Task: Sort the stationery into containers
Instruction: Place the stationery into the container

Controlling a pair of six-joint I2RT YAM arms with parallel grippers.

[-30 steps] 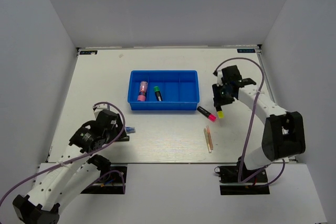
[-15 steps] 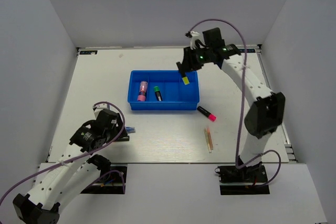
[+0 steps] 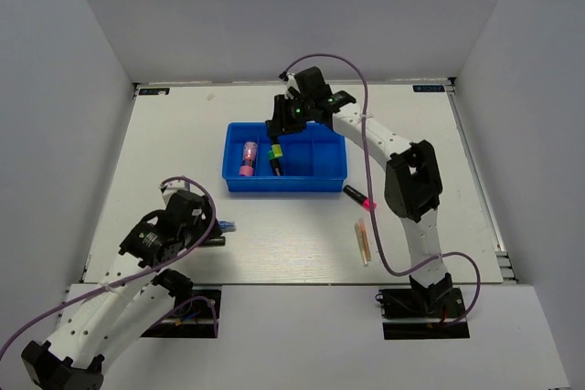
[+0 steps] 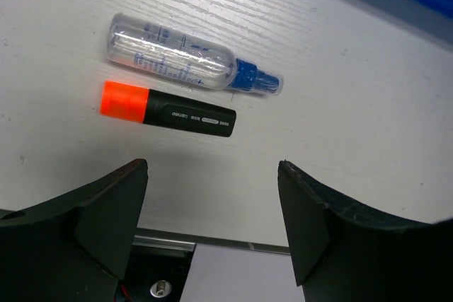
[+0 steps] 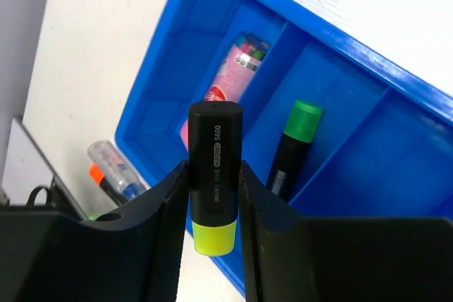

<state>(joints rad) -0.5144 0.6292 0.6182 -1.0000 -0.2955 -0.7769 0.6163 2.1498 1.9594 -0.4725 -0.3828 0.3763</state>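
The blue tray (image 3: 285,185) sits at mid-table. Its leftmost compartment holds a pink tube (image 3: 247,158), and the one beside it holds a green-capped marker (image 3: 275,167). My right gripper (image 3: 277,134) hangs over the tray's left half, shut on a yellow-capped marker (image 5: 214,182), cap down. The right wrist view also shows the tray (image 5: 368,175), tube (image 5: 237,68) and green marker (image 5: 294,143). My left gripper (image 4: 212,167) is open and empty, just short of an orange-capped marker (image 4: 166,112) and a clear blue-capped bottle (image 4: 184,61).
A pink-capped marker (image 3: 359,195) lies on the table right of the tray's front corner. Thin pale sticks (image 3: 363,242) lie nearer the front edge. The table's front edge and the left arm's base plate show under the left fingers (image 4: 106,217).
My right arm has swung from right of the tray, up over its far right corner and on to above its left half, carrying the yellow-capped marker. The left arm has not moved.
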